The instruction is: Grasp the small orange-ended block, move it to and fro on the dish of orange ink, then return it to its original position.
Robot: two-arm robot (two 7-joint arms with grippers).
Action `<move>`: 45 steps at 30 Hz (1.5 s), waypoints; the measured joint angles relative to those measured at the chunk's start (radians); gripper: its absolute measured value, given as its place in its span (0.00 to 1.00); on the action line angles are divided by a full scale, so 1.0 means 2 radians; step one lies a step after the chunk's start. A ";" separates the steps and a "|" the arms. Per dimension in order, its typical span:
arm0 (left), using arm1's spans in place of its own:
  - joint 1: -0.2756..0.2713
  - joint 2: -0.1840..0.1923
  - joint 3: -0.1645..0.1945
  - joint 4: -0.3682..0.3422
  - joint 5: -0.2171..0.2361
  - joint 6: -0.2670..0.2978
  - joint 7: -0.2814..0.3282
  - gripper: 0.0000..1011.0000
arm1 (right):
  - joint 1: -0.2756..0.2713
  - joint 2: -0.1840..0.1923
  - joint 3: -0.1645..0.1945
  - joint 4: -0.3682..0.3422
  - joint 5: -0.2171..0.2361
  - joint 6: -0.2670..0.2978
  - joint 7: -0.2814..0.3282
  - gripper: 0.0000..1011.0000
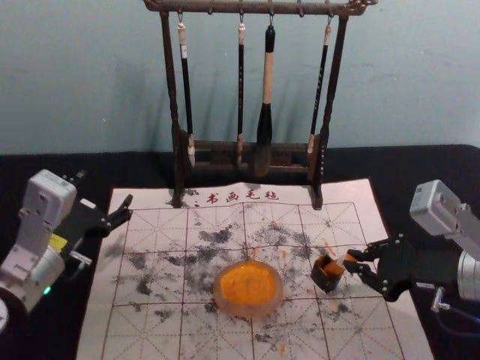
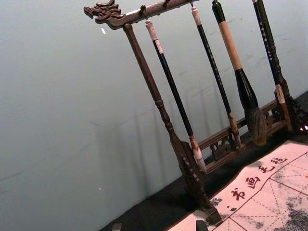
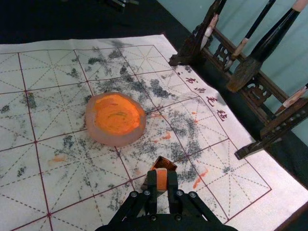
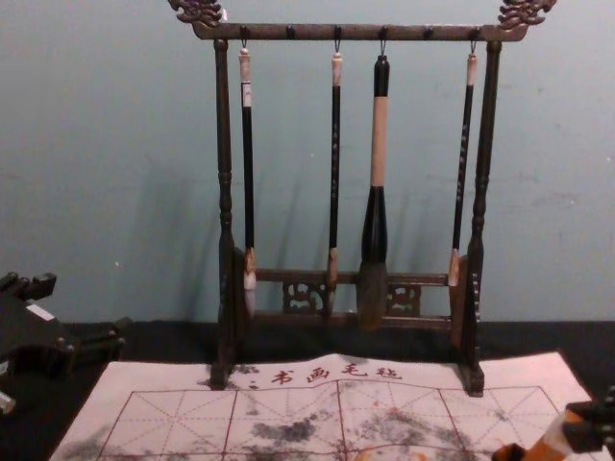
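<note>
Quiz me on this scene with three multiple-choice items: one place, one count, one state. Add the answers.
1. Where is the round pale dish of orange ink?
A. In the small dark box
B. On the grid-printed white mat
C. On the black tablecloth

2. How many brushes hang from the dark wooden rack?
A. Four
B. Two
C. Six

3. The right gripper is:
A. Wide open
B. Around a brush
C. Shut on the small orange-ended block

Key:
1 B: grid lines surround it.
2 A: the chest view shows four handles.
3 C: fingertips press both its sides.
</note>
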 joint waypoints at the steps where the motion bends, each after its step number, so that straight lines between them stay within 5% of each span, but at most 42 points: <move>1: 0.000 0.000 0.000 0.000 0.000 0.000 0.000 0.99 | 0.001 0.000 -0.001 0.000 0.000 0.001 0.000 0.10; 45: 0.000 0.000 0.000 0.000 0.000 0.000 0.000 0.99 | 0.044 -0.022 -0.036 0.033 -0.029 0.022 0.011 0.10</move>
